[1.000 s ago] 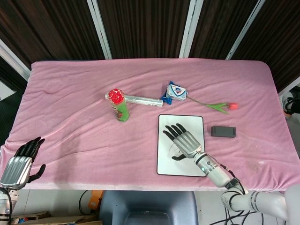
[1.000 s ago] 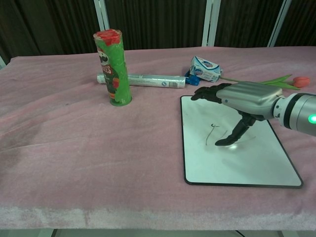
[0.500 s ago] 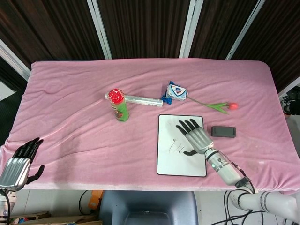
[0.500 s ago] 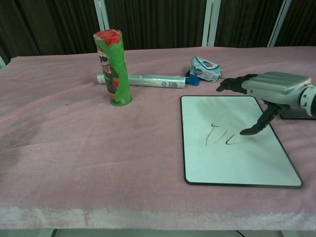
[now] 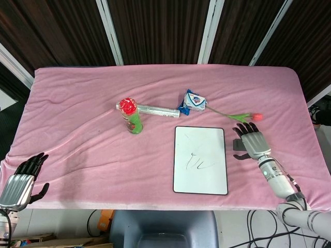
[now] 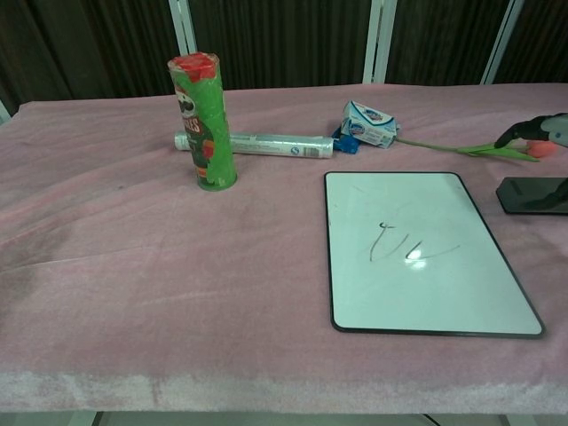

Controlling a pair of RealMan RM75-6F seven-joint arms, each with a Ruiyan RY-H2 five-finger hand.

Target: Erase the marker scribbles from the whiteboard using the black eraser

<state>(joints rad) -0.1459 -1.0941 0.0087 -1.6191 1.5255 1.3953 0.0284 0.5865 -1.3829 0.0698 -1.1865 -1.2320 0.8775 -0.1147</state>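
The whiteboard (image 5: pixel 202 178) (image 6: pixel 417 297) lies flat on the pink cloth, with a few black marker scribbles (image 5: pixel 196 163) (image 6: pixel 404 245) near its middle. The black eraser (image 6: pixel 532 194) lies just right of the board. In the head view my right hand (image 5: pixel 252 140) hangs over it with fingers spread and holds nothing, so only the eraser's left end (image 5: pixel 238 147) shows. The chest view catches just this hand's dark fingertips (image 6: pixel 519 132) above the eraser, not touching it. My left hand (image 5: pixel 20 180) is open and empty off the table's near left corner.
A green chip can with a red lid (image 5: pixel 132 116) (image 6: pixel 204 124) stands left of the board. Behind it lies a silver tube (image 5: pixel 155 110) (image 6: pixel 266 144). A blue-and-white packet (image 5: pixel 194 101) (image 6: pixel 371 124) and a red tulip (image 5: pixel 243 117) (image 6: pixel 497 146) lie beyond the board.
My right hand has moved off the whiteboard to the right and now hangs over the eraser. The scribbles it covered are in full view. The left hand has barely moved.
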